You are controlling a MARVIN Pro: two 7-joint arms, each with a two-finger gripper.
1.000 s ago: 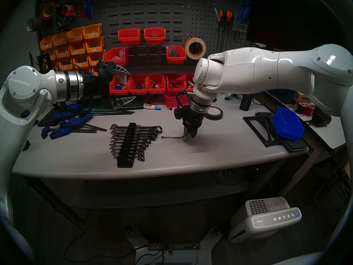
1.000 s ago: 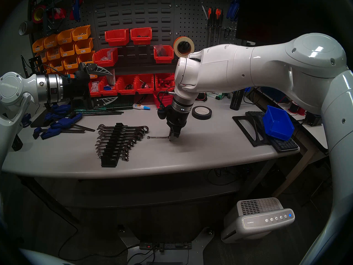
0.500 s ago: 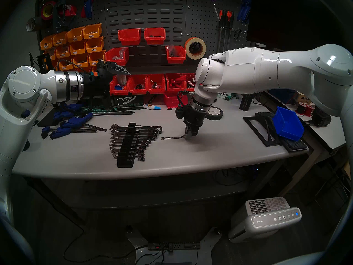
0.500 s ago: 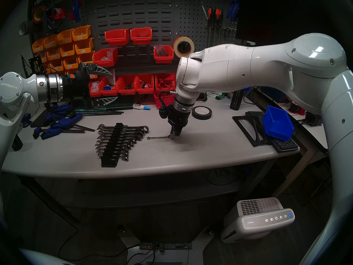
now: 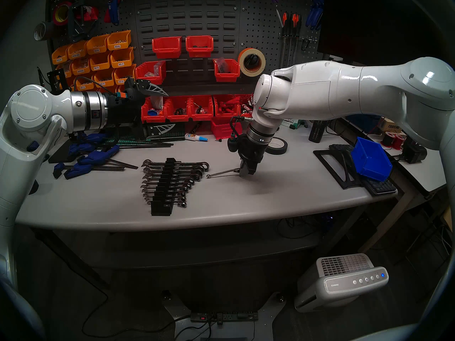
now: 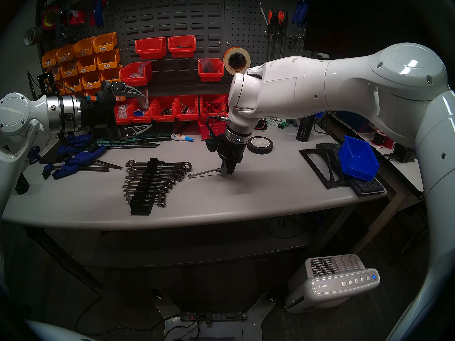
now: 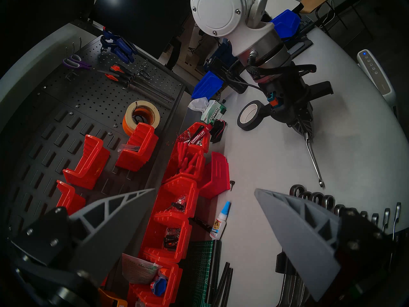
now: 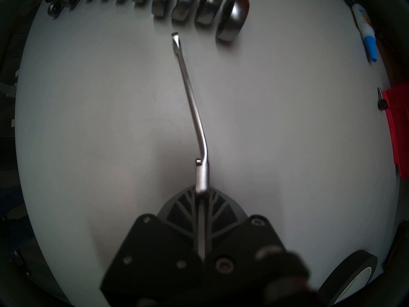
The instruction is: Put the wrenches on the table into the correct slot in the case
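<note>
Grey worktop (image 5: 246, 205) | black case (image 5: 164, 185) nearly full, its nearest slot looks empty | short thin wrench (image 5: 222, 173) not slotted: ring end pinched, open end low beside the case | right tool (image 5: 247, 172) points steeply down, clamped on it | left tool (image 7: 205, 229) wide apart, empty, parked near level by the bins.

My left gripper (image 7: 204, 224) is wide open and holds nothing. Past my fingers (image 7: 305, 237) I see red bins (image 7: 177, 202) and a glue bottle (image 7: 219, 222). My right gripper (image 7: 306, 134) pinches one end of a thin wrench (image 7: 314, 160) over the grey desk (image 7: 265, 167).
</note>
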